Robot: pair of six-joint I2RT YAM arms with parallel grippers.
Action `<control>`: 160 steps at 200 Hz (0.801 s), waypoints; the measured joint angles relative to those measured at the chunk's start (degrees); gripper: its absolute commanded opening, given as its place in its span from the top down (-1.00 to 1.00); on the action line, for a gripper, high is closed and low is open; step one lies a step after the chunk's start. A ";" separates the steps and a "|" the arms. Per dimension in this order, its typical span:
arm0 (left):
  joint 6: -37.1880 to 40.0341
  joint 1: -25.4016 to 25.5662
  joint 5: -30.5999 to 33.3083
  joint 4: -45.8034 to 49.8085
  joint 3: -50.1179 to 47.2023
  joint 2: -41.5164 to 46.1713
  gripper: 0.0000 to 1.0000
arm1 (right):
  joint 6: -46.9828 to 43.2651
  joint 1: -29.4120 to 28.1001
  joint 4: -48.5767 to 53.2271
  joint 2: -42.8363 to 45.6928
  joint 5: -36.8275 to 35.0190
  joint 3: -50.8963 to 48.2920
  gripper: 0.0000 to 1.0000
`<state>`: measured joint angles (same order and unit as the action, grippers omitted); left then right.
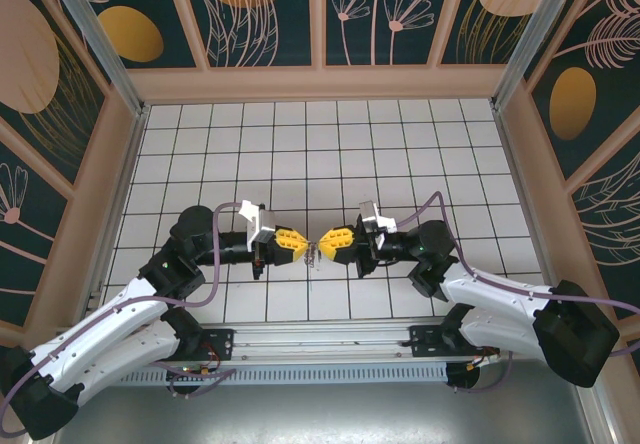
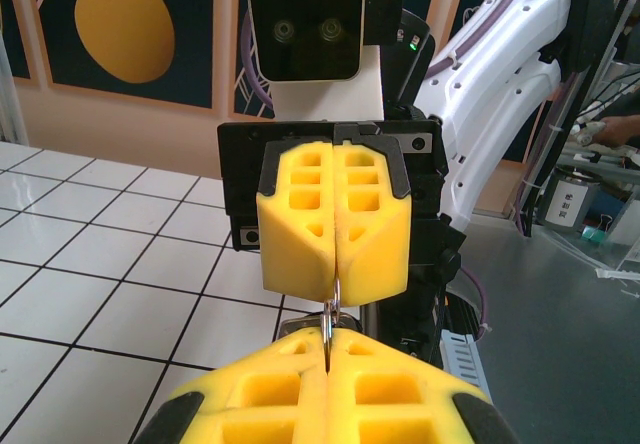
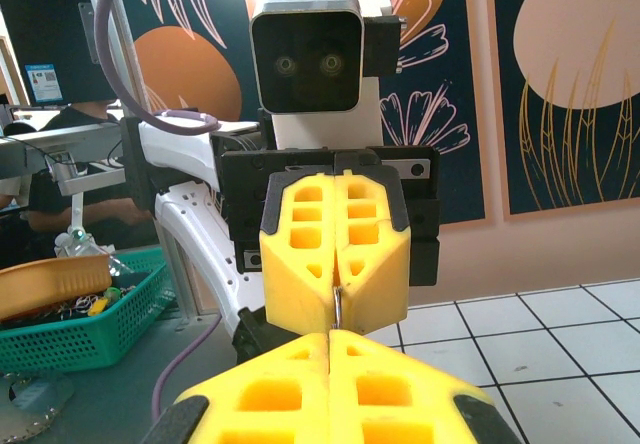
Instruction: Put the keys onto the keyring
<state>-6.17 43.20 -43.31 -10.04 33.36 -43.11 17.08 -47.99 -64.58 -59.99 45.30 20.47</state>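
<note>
Key (image 2: 329, 316), thin silver sliver, bridges left gripper (image 1: 303, 245) and right gripper (image 1: 322, 242) mid-table, both clenched on it. Risk: uneven pull slips it from foam pads (image 2: 335, 224); it drops to tiled table (image 1: 400, 154).

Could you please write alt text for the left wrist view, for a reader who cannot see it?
Two yellow-padded grippers nearly meet tip to tip above a white tiled table: the left gripper at the bottom edge, the right gripper facing it, both with jaws shut on a thin metal piece bridging the gap between them.

Left tool (image 1: 301, 244), right tool (image 1: 321, 243): clamped, tip-to-tip.
</note>
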 measured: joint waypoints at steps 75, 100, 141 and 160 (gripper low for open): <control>0.00 0.00 -0.02 0.00 0.00 0.00 1.00 | -0.02 0.00 -0.35 1.20 -0.24 0.02 1.00; 0.00 0.00 0.00 0.00 0.00 0.00 1.00 | 0.00 0.00 -1.46 0.48 -0.22 0.02 1.00; 0.00 0.00 0.00 0.02 0.00 0.00 1.00 | 0.00 0.00 -2.56 -0.46 -0.22 0.02 1.00; 0.00 0.00 -0.02 0.00 -0.02 0.00 1.00 | 0.00 0.00 -2.58 -0.46 -0.22 0.04 1.00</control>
<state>-6.17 43.20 -43.33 -10.04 33.34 -43.11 17.08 -47.99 -67.16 -60.45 45.08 20.51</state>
